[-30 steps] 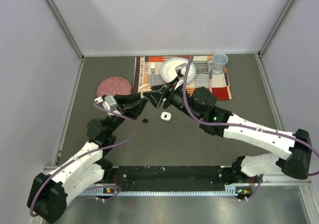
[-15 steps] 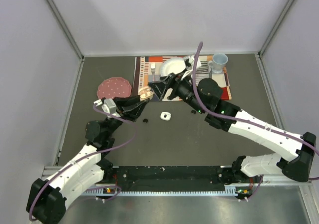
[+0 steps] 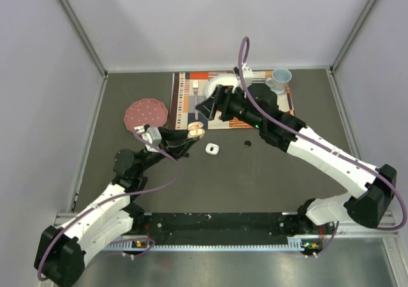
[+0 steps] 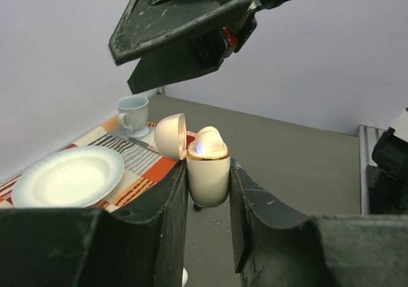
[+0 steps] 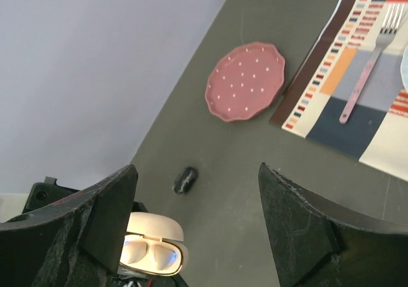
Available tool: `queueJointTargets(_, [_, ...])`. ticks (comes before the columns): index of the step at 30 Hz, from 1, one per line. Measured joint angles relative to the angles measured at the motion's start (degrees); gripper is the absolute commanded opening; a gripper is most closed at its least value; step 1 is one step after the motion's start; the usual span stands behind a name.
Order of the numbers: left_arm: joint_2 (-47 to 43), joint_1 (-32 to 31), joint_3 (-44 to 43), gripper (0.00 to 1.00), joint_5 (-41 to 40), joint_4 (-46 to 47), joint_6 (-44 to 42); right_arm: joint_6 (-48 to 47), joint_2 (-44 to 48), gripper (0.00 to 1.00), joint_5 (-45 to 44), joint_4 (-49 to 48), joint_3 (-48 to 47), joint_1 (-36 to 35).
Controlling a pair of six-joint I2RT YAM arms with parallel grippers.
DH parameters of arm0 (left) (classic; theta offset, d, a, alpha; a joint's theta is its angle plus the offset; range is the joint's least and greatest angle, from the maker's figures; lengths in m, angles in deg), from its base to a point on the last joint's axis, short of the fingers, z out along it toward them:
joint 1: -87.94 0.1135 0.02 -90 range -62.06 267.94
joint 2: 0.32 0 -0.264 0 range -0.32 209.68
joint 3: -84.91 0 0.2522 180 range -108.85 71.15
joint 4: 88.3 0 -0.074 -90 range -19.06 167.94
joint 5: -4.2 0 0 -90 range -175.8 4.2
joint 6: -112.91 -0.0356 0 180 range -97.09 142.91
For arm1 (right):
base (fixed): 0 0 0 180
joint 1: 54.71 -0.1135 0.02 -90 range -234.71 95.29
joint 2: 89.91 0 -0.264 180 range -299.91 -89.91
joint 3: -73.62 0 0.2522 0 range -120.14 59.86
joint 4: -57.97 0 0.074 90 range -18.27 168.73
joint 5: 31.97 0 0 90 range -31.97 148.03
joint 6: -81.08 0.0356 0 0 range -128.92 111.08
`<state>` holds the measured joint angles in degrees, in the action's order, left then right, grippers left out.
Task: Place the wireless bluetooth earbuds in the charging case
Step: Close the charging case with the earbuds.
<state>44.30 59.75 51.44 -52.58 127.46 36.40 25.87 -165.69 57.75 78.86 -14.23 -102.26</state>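
Note:
My left gripper [image 3: 191,132] is shut on an open pale pink charging case [image 4: 208,172] and holds it upright above the table. Two pale pink earbuds [image 5: 137,252] sit in its wells, lit blue, with the lid [image 4: 171,136] tipped back. My right gripper [image 3: 209,107] is open and empty, just above and behind the case; its jaws fill the top of the left wrist view [image 4: 185,38]. A small black piece [image 5: 185,179] lies on the table below. Another small black piece [image 3: 247,143] lies right of a white case [image 3: 212,148].
A maroon dotted plate [image 3: 145,113] lies at the left. A striped placemat [image 3: 185,92] at the back holds a white plate [image 4: 64,175], a fork [image 5: 370,64] and a pale blue cup [image 3: 280,78]. Grey walls enclose the table.
My right gripper has moved off the pink case and drawn back toward the placemat. My left gripper has carried the case slightly right and nearer.

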Motion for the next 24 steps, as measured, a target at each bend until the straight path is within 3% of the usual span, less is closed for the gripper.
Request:
queueJointTargets(11, [0.15,-0.02,-1.11,0.0,6.27,-3.28,-1.27,1.51,-0.9,0.78,1.9,3.02,-0.02,0.11])
queueJointTargets(24, [1.22,-0.02,-2.34,0.0,6.82,-3.3,-1.16,1.88,-4.66,0.78,5.84,9.18,-1.55,0.11])
